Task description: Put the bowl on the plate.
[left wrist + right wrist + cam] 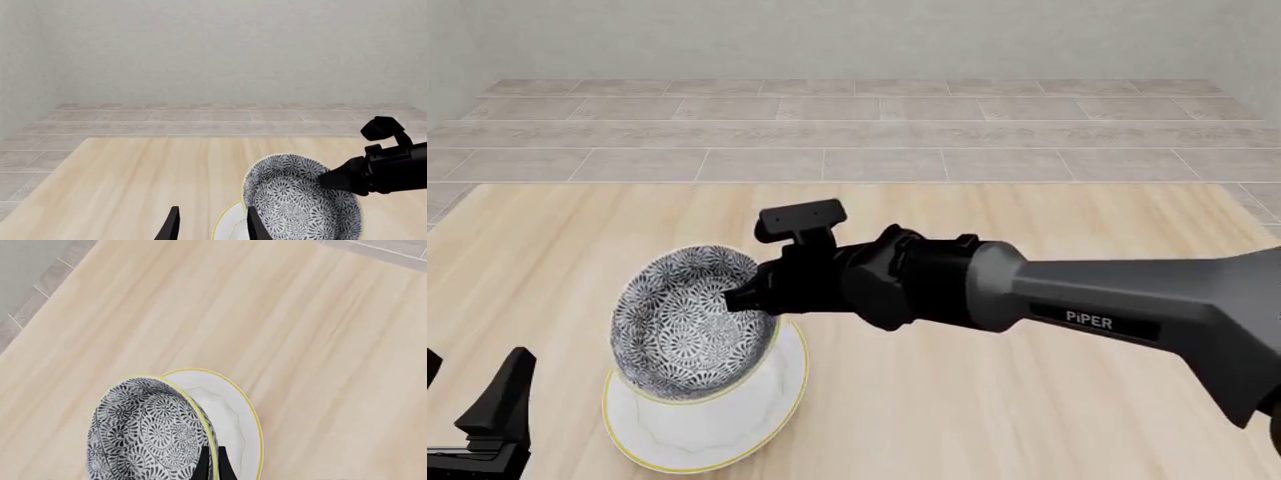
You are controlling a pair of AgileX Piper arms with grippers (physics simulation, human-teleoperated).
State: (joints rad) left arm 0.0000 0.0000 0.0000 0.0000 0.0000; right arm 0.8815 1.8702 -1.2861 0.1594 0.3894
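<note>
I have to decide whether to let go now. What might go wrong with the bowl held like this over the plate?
The bowl hangs tilted, pinched at its rim by the right gripper, so on release it may tip or roll off.
It sits off-centre toward one side of the plate and could land on that rim.

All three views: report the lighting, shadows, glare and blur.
Front view: flat, even light, no glare, sharp; only a soft shadow beneath the bowl on the plate. Right wrist view: crisp, a faint shade inside the plate. Left wrist view: sharp, no cast shadow visible on the table.
</note>
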